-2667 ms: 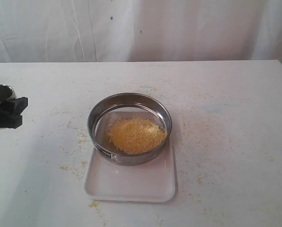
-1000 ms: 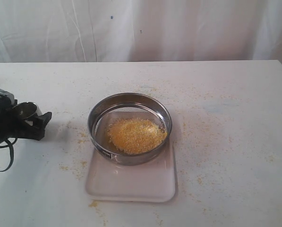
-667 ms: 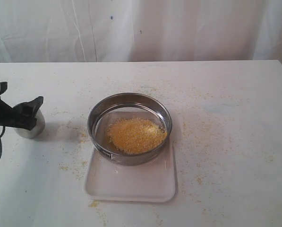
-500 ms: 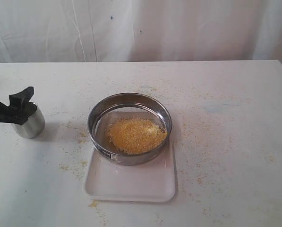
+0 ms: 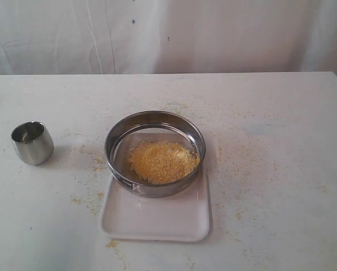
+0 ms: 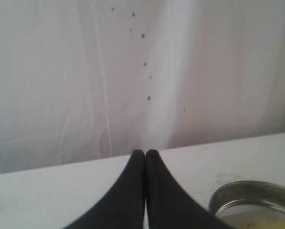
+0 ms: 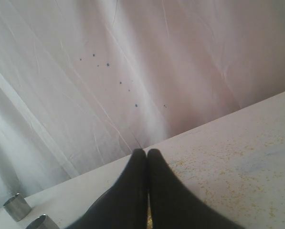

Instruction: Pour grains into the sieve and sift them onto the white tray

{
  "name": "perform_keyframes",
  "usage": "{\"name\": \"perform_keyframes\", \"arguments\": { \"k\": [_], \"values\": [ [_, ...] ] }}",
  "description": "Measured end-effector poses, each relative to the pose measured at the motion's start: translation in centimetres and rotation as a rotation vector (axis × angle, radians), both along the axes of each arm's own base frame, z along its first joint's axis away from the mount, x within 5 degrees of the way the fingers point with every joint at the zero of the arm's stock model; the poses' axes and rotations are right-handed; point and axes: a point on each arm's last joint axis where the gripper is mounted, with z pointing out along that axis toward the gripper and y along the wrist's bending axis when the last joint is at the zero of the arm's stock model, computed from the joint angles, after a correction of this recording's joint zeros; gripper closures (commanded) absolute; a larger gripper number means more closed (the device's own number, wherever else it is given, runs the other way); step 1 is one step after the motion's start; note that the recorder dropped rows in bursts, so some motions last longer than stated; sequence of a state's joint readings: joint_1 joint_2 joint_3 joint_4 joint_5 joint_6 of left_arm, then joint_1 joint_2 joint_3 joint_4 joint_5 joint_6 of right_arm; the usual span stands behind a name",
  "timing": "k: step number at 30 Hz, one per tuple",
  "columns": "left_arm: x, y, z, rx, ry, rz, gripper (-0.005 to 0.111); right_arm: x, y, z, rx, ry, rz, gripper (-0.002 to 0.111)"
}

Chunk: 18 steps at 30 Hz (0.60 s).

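Both claws are clenched on nothing: left claw tips pressed together, right claw the same. Neither shows in the exterior view. The sieve rim sits just ahead of the left claw, off its centre line. Ahead of the right claw we see tabletop and no sieve we can identify. We judge left is nearer for the shake, and it must open first. The sieve is round, so no grip axis. Grains are heaped inside it, over the white tray.

yellow-orange grains, white tray, steel sieve
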State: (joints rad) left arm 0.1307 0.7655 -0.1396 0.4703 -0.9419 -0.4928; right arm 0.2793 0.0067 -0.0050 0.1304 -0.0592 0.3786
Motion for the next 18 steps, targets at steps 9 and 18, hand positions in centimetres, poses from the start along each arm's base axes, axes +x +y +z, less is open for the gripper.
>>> {"name": "perform_keyframes", "arguments": {
  "k": [9,18],
  "values": [
    [-2.3,-0.4,1.2,-0.207,-0.053,-0.049,0.107,0.0,0.0,0.0,0.000,0.000,0.000,0.108],
    [-2.9,-0.8,-0.4,-0.330,0.154,-0.043,0.107,0.0,0.0,0.0,0.002,0.000,0.000,0.108]
  ]
}}
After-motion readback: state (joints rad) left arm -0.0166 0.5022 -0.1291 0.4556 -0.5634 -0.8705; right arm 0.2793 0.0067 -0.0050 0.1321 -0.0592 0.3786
